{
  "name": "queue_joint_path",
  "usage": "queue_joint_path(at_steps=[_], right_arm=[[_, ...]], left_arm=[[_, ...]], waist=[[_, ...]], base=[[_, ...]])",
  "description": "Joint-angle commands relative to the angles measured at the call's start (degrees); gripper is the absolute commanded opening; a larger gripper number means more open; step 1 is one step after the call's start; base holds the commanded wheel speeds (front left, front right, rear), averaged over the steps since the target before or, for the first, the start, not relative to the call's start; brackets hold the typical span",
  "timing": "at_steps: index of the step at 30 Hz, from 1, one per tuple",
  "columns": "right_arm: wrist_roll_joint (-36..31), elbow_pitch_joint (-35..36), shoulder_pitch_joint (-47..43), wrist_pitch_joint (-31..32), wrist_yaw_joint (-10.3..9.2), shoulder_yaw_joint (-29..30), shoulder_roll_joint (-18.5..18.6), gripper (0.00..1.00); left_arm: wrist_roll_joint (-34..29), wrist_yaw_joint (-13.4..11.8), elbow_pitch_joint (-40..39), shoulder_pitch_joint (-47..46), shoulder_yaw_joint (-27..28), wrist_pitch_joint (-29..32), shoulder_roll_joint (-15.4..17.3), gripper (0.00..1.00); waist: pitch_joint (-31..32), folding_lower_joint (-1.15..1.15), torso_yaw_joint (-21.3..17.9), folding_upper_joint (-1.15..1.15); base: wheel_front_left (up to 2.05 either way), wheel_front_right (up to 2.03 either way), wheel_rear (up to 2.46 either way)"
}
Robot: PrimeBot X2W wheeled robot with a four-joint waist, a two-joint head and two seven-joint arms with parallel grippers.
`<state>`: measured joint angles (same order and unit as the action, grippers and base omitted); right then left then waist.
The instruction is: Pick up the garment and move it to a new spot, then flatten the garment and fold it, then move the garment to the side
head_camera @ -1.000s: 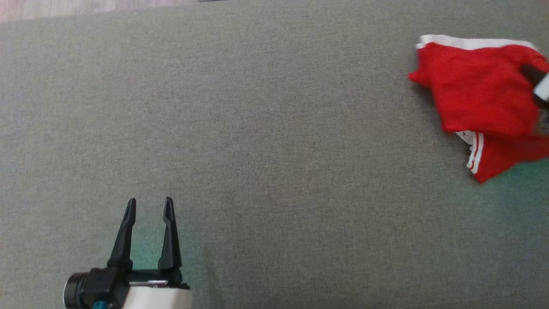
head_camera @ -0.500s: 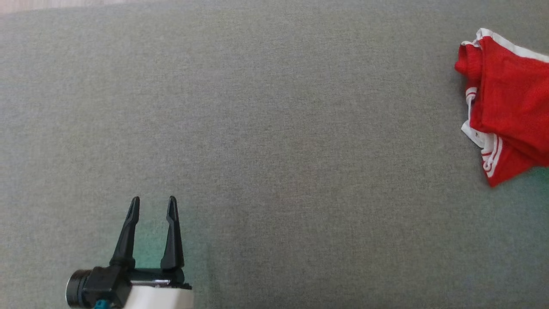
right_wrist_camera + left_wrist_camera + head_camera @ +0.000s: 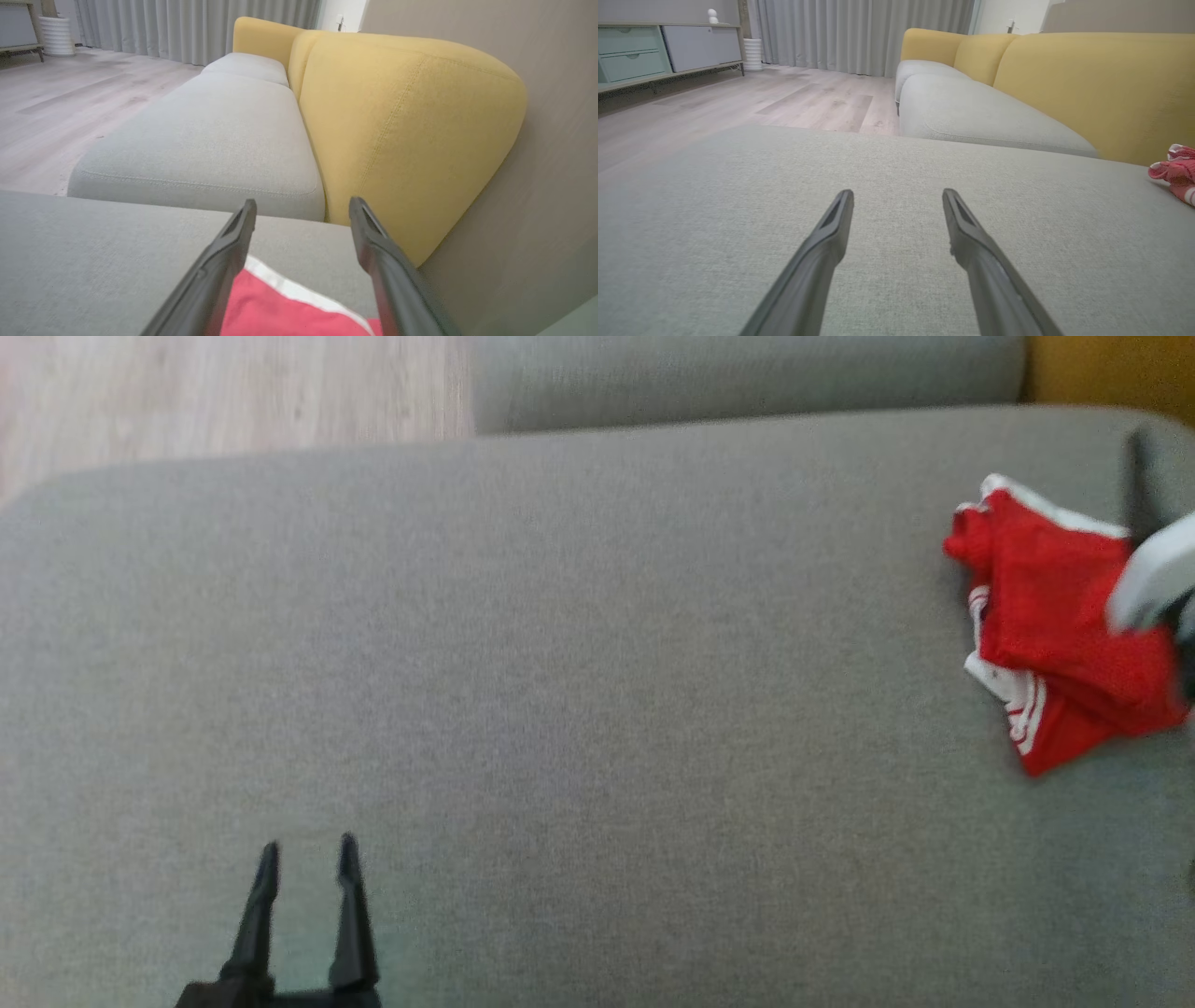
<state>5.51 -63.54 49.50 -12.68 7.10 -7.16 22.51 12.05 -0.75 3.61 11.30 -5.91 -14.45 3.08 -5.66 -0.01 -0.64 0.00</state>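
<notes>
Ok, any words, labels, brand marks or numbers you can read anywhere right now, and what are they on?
No text can be read in any view.
On the red garment: white trim and stripes, no legible lettering; the head view is blurred there.
On the grey cushion, the yellow backrest and the cabinet: no lettering visible.

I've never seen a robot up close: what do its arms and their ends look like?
The left tool and right tool each have two long, slim, dark grey fingers tapering to narrow tips. The right forearm, blurred, looks pale grey-white.
</notes>
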Motion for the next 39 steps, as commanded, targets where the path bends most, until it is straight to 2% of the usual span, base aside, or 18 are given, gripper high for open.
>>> queue_joint_path(at_steps=[1, 6, 10, 12, 16, 24, 31, 39], right_arm=[[-0.35, 2.46, -2.58, -0.9, 0.39, -0.13, 0.26, 1.0], [-2.87, 21.1, -20.31, -2.06, 0.39, 3.83, -5.01, 1.0], [-5.89, 37.14, -36.2, -2.24, 0.39, 7.89, -10.57, 1.0], [-6.44, 43.22, -43.21, -2.27, 0.39, 8.22, -14.43, 1.0], [-7.79, 52.23, -52.28, -2.29, 0.39, 8.66, -18.24, 1.0], [-6.64, 56.83, -57.94, -2.31, 0.39, 7.54, -19.59, 1.0], [-4.99, 57.49, -57.54, -2.31, 0.39, 8.16, -19.61, 1.0], [-4.22, 57.41, -57.73, -2.31, 0.39, 8.27, -19.62, 1.0]], left_arm=[[0.31, -0.64, -1.44, -1.21, 2.23, -0.55, -0.2, 1.0], [0.18, -0.93, -0.77, 0.03, 3.3, -0.55, -0.2, 1.0], [-0.71, -1.1, 0.48, 0.76, 4.2, -0.55, -0.2, 1.0], [-1.11, -0.52, 1.78, 0.96, 4.28, -0.55, -0.2, 1.0], [-1.33, 0.42, 3.11, 0.9, 4.67, -0.55, -0.2, 1.0], [-0.46, 3.97, 4.9, 1.22, 3.2, -0.55, -0.2, 1.0], [-0.99, 5.51, 6.22, 1.09, 2.54, -0.55, -0.2, 1.0], [-1.36, 5.93, 6.66, 1.17, 2.71, -0.55, -0.2, 1.0]], waist=[[2.21, 0.01, -0.25, 0.0], [4.73, 0.01, 0.36, 0.0], [5.66, 0.01, 1.34, 0.0], [5.94, 0.01, 2.05, 0.0], [6.03, 0.01, 3.06, 0.0], [6.77, 0.01, 3.45, 0.0], [7.27, 0.01, 3.0, 0.0], [7.58, 0.01, 2.53, 0.0]], base=[[0.0, 0.0, 0.0], [0.0, 0.0, 0.0], [0.0, 0.0, 0.0], [0.0, 0.0, 0.0], [0.0, 0.0, 0.0], [0.0, 0.0, 0.0], [0.0, 0.0, 0.0], [0.0, 0.0, 0.0]])
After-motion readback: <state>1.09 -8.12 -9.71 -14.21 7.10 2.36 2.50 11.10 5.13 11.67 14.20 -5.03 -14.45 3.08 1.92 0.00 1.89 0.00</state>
